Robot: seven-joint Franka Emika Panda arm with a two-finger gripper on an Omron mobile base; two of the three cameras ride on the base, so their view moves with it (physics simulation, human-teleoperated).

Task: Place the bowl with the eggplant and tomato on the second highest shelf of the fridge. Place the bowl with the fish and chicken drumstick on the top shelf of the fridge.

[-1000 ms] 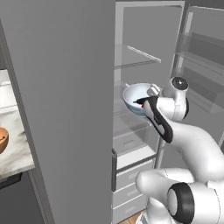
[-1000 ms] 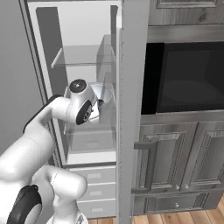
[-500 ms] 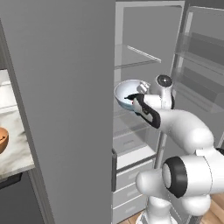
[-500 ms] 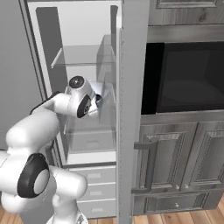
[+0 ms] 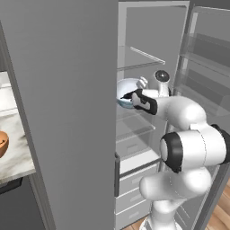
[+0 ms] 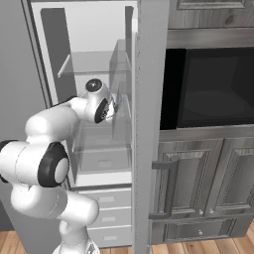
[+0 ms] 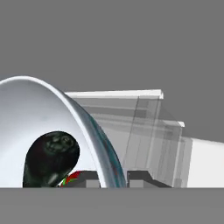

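The wide white bowl with the eggplant and tomato (image 5: 127, 88) is inside the open fridge, just above the second highest shelf (image 5: 134, 110); I cannot tell whether it rests on it. My gripper (image 5: 129, 96) reaches in from the right and is shut on the bowl's near rim. In the hand view the bowl (image 7: 39, 118) curves up on the left, its wall passing between my gripper's (image 7: 111, 178) fingertips (image 7: 141, 177). The dark eggplant (image 7: 50, 159) and a sliver of the red tomato (image 7: 72, 176) lie in it. The top shelf (image 5: 146, 57) is bare glass above.
A grey fridge door panel (image 5: 63, 112) stands close on the left, and another open door with bins (image 5: 206, 63) on the right. An orange-brown bowl (image 5: 2, 143) sits on the marble counter (image 5: 15, 157). Drawers (image 5: 134, 179) lie below; a dark oven (image 6: 213, 84) and wood cabinets are beside the fridge.
The arm has stretched further into the fridge, carrying the bowl left and inward from the front of the shelves to above the second highest shelf.
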